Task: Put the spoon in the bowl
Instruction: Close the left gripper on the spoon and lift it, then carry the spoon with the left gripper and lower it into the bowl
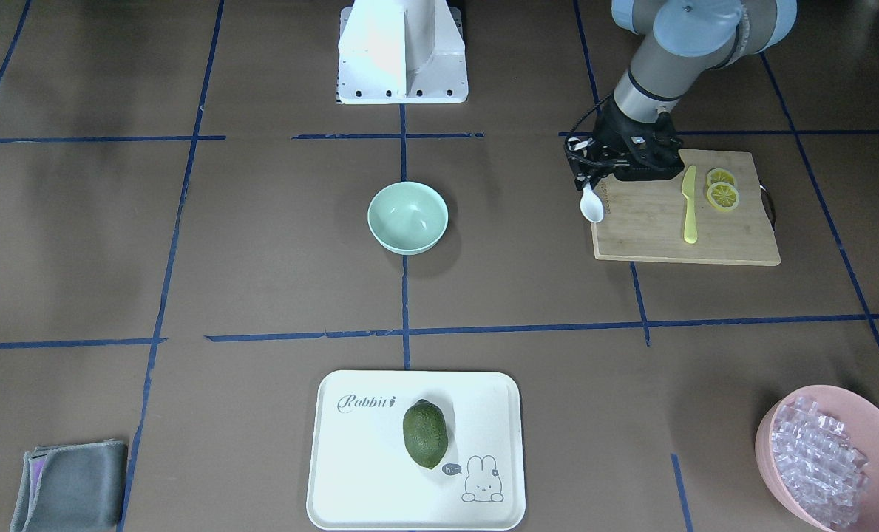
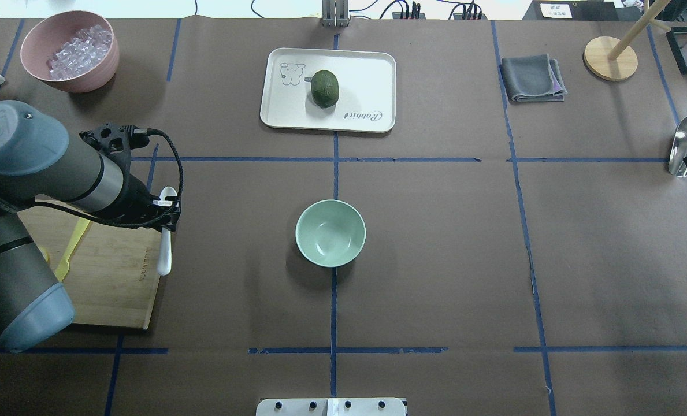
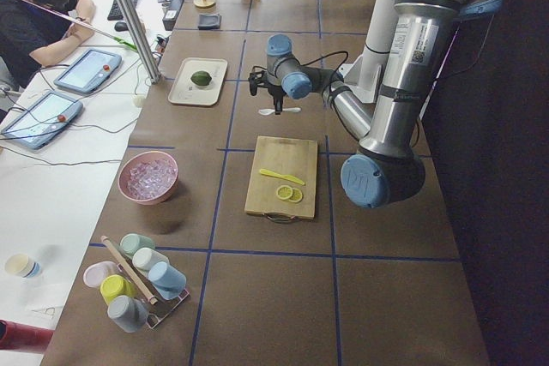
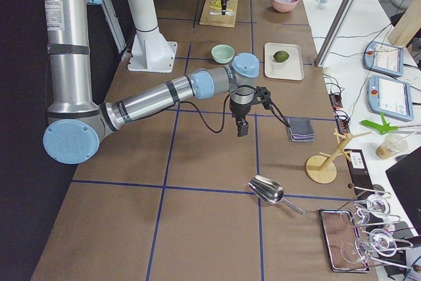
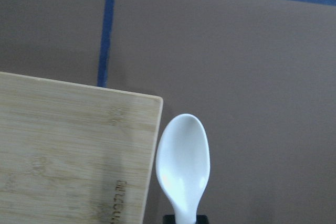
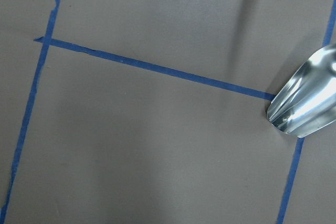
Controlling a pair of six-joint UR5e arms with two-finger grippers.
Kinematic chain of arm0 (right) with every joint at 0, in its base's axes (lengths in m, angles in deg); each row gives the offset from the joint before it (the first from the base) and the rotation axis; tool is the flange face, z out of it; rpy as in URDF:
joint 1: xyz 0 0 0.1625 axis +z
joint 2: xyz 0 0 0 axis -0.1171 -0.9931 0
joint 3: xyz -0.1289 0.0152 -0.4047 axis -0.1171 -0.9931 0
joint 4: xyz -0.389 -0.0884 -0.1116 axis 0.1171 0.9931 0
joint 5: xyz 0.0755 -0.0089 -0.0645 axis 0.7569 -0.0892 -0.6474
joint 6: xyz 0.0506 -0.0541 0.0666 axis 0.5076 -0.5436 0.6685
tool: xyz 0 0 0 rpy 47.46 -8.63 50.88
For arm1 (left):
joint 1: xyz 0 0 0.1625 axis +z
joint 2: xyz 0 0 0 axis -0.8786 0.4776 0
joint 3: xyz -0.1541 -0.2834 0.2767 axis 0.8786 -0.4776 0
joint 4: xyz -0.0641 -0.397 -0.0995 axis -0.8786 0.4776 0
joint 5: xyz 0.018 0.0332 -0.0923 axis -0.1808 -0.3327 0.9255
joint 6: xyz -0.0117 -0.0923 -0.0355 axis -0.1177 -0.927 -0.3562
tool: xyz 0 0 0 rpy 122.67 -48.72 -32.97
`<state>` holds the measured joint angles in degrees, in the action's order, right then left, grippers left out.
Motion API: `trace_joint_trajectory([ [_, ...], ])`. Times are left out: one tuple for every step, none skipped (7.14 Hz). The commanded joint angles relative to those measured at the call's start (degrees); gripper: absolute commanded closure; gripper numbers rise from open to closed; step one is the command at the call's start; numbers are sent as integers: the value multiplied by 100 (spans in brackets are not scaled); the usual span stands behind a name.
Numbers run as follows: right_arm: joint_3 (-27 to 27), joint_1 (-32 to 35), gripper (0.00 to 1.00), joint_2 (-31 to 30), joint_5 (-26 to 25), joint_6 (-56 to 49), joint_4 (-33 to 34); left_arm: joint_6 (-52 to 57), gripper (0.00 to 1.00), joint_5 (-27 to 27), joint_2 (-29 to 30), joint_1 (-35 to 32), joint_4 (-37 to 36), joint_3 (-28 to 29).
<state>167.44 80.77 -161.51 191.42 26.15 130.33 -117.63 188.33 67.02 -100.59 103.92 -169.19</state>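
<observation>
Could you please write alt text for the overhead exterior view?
The left gripper holds the white spoon at the edge of a wooden cutting board on the view's left, while the empty mint-green bowl stands at the centre. Farther back sit a tray with a green fruit, a pink bowl of clear pieces and a folded grey cloth.

White spoon (image 1: 591,206). Glossy mint-green bowl (image 1: 407,218). Brown counter (image 1: 276,244) crossed by blue tape lines (image 1: 528,327). Pale wood-grain board (image 1: 676,236), yellow-green knife (image 1: 690,207). Pink bowl (image 1: 766,451). White tray (image 1: 365,473) with a rabbit drawing, dark green fruit (image 1: 425,434). Grey cloth (image 1: 69,491).
</observation>
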Motion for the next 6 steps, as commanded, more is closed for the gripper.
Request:
trace_joint_trajectory([
  [-47,13,0,-19,4,-3,0,-1564,100,-4,1298,438,-40,634],
  [-82,13,0,-19,4,-3,0,-2102,100,-22,1635,589,-5,882],
  [-108,31,0,-19,4,-12,0,-2169,100,-39,1969,816,74,1154],
  [-109,31,0,-28,13,-3,0,-2187,100,-31,2303,914,83,1557],
  [-100,31,0,-37,13,-3,0,-2187,100,-39,2445,1063,83,1605],
  [-100,39,0,-37,47,-3,0,-2169,100,-40,2473,1126,92,1683],
])
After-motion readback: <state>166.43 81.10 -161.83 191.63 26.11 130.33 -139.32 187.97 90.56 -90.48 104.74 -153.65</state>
